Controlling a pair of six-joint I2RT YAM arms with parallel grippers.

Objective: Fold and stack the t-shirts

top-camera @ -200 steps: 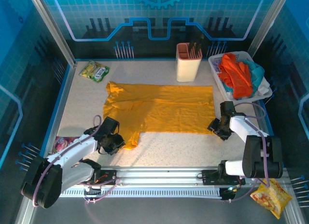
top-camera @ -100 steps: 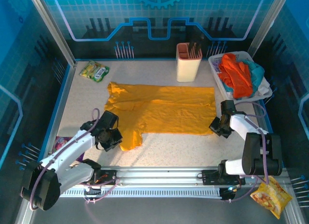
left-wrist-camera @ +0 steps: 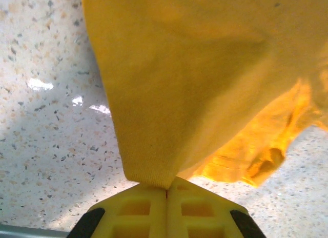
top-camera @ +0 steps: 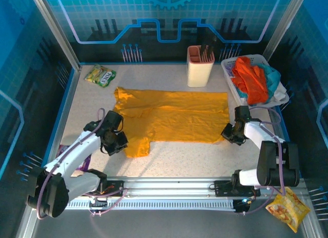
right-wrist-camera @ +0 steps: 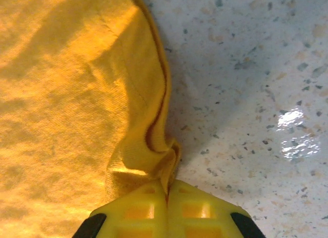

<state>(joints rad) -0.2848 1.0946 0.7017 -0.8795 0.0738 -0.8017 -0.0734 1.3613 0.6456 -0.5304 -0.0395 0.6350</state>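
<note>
Firmly, left hand (left-wrist-camera: 166, 186) and right hand (right-wrist-camera: 166, 189) pinch the yellow t-shirt (top-camera: 174, 117) (opposite ends).

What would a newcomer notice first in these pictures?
The large mustard-yellow t-shirt, spread flat in the middle of the speckled table, draws the eye first. The left gripper is shut on its near left edge, and the right gripper is shut on its near right corner. At the far right, a white basket holds an orange-red shirt and a teal shirt.
</note>
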